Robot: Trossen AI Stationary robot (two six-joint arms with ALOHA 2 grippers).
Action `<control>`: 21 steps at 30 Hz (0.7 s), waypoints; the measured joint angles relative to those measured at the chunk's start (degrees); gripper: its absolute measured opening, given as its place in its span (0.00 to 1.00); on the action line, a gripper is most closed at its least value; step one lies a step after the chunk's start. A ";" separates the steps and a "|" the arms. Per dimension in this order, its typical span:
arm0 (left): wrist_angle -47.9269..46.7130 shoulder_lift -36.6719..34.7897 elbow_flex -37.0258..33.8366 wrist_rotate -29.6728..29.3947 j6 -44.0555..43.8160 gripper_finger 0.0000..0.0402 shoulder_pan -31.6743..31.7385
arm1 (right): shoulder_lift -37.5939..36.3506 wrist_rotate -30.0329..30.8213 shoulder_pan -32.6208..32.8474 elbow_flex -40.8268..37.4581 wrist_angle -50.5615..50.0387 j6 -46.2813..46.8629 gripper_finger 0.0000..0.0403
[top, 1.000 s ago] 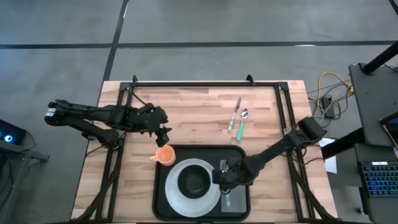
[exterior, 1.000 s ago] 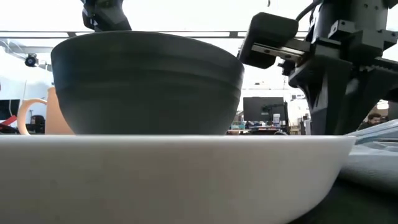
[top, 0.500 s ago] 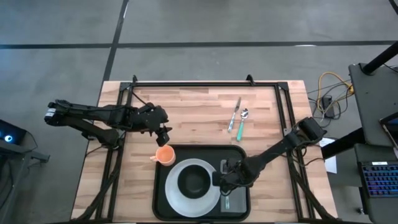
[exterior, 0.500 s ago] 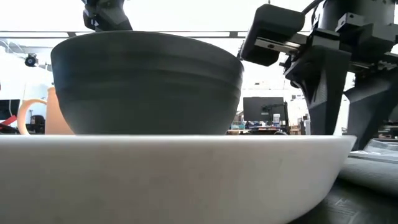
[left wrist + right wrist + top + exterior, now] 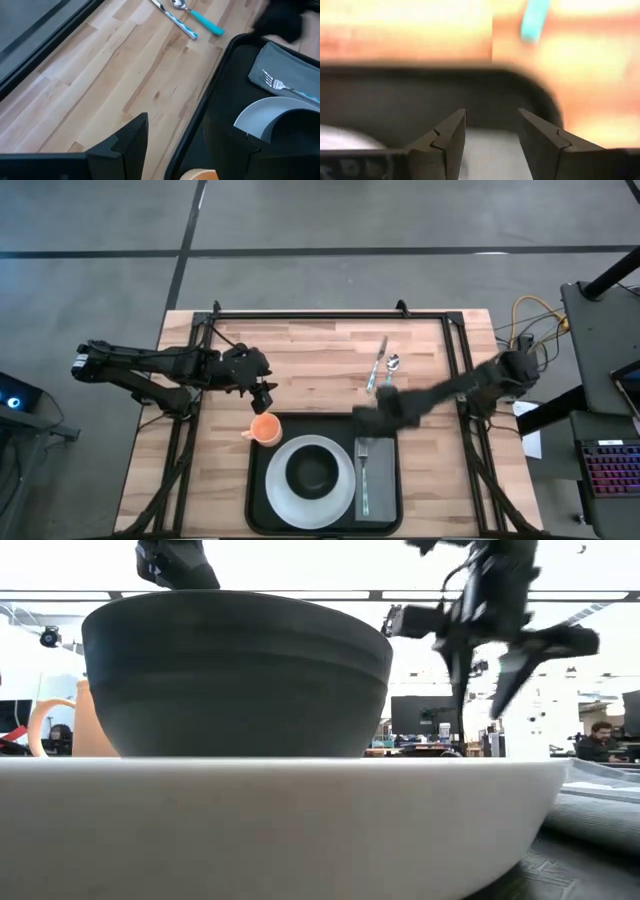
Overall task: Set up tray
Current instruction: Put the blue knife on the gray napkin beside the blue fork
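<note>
The black tray (image 5: 262, 502) lies at the table's near edge. On it a white plate (image 5: 338, 492) carries a dark bowl (image 5: 312, 471), and to the plate's right a grey napkin (image 5: 378, 480) has a fork (image 5: 362, 470) lying on it. An orange cup (image 5: 265, 429) stands at the tray's far left corner. My right gripper (image 5: 491, 135) hovers open and empty over the tray's far right corner (image 5: 375, 408). My left gripper (image 5: 262, 388) waits open beyond the cup. A knife (image 5: 378, 362) and a teal-handled spoon (image 5: 389, 376) lie on the wood beyond the tray.
A black frame rail (image 5: 330, 315) runs along the table's far edge and down both sides. Bare wood (image 5: 310, 370) spreads between the two arms, beyond the tray. In the low view, the plate's rim (image 5: 280, 820) and the bowl (image 5: 235, 675) fill the foreground.
My right gripper has opened and let go over the napkin, then risen and swung quickly toward the table's far edge, toward the knife and spoon. The fork stays lying on the napkin in the tray.
</note>
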 joint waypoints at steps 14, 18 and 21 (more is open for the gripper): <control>-3.34 -0.13 -0.11 0.28 0.01 0.43 -0.09 | 0.45 -4.84 -34.14 -7.06 15.39 -24.67 0.41; -4.58 -0.15 -0.11 -0.34 0.02 0.43 -0.02 | 2.36 -4.77 -37.60 -7.09 15.45 -25.36 0.39; -5.21 -0.19 -0.11 -2.45 0.02 0.43 0.00 | 3.88 -5.95 -38.95 -7.32 15.43 -25.95 0.37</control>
